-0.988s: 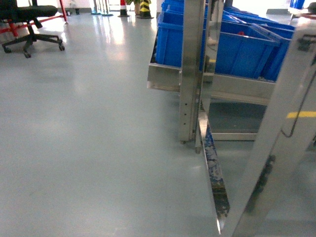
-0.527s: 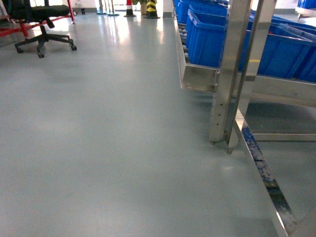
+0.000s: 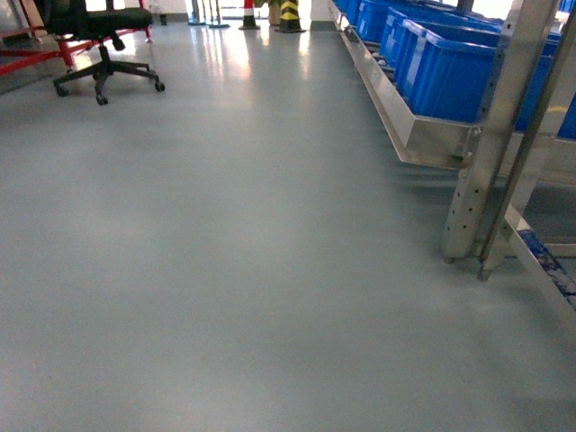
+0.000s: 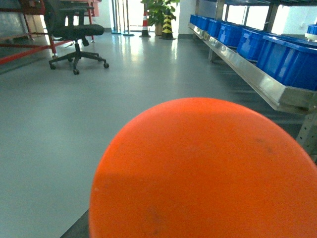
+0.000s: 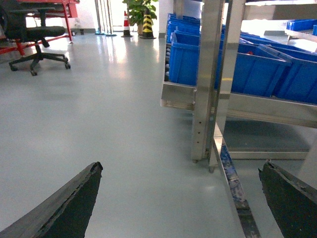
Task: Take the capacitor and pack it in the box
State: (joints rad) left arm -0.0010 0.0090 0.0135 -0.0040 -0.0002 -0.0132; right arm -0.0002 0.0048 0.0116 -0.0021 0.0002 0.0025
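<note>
A big rounded orange thing, the capacitor (image 4: 208, 168), fills the lower part of the left wrist view, hanging above the floor right in front of the camera. It hides the left gripper's jaws; only a dark sliver of a finger (image 4: 74, 229) shows at its lower left edge, so the gripper appears shut on it. My right gripper (image 5: 182, 166) is open over bare grey floor, its black fingertips (image 5: 94, 171) wide apart with nothing between them. The box is out of view. Neither gripper shows in the head view.
A steel rack (image 3: 477, 171) with blue bins (image 3: 450, 72) runs along the right; its upright post (image 5: 205, 84) stands close ahead of the right gripper. A black office chair (image 3: 103, 36) and red frame stand far left. Striped cones (image 3: 290, 13) are at the back. Grey floor (image 3: 225, 252).
The head view has swung left: the rack and blue bins have slid from the middle to the right edge, and the chair has moved rightward in frame.
</note>
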